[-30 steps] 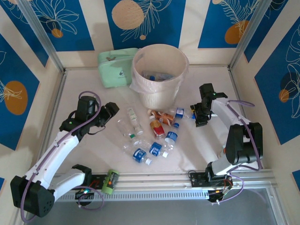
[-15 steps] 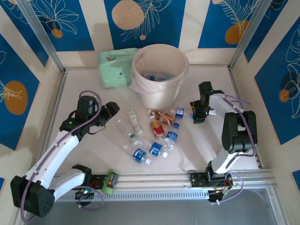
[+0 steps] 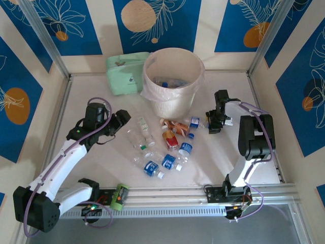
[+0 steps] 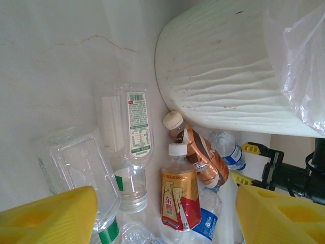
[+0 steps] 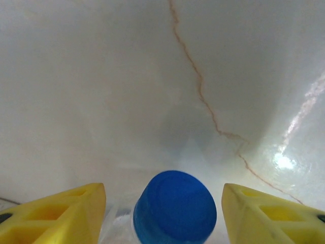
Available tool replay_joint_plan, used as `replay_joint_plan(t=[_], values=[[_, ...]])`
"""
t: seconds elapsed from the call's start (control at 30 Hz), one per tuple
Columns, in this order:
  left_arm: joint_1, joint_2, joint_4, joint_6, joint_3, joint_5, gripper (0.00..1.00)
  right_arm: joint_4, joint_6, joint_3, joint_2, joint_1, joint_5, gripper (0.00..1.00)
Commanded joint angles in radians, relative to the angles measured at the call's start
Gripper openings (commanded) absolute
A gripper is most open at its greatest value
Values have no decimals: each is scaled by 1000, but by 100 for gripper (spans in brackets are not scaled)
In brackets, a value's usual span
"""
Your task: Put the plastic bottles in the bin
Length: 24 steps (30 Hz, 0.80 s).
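Plainly parted: yellow fingers [image 5: 56, 213] of right gripper [image 3: 212, 127], straddling round blue bottle cap [image 5: 175, 208] with gaps either side, not clamped. Likewise spread and holding nothing: left gripper [image 3: 122, 119], raised over white table [image 3: 91, 91]. Ahead of it, lying flat: clear plastic bottle with green-and-white label [image 4: 133, 147], brown bottle with beige cap [image 4: 198, 152], red-and-yellow-labelled bottle with white cap [image 4: 177, 198], the last two touching. Just beyond, round cream bin lined with translucent bag [image 3: 175, 104], blue-labelled bottles [image 3: 170, 82] inside. Left of bin, flat pale-green pouch [image 3: 124, 73].
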Motion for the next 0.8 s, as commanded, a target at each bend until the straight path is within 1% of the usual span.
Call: replay_joint_plan(t=[0.0, 0.17, 0.27, 0.33, 0.47, 0.77], values=[[-5, 6, 18, 12, 27, 18, 72, -7, -5, 33, 25, -3, -17, 60], [-5, 8, 18, 12, 26, 17, 72, -7, -6, 37, 30, -7, -2, 55], [-6, 11, 18, 14, 29, 15, 72, -9, -14, 45, 34, -8, 3, 49], [-5, 13, 20, 12, 31, 16, 72, -9, -17, 45, 34, -10, 3, 46], [-6, 12, 17, 15, 39, 15, 72, -3, -21, 41, 27, -16, -3, 44], [-5, 17, 2, 23, 75, 9, 72, -9, -63, 26, -44, -20, 16, 40]])
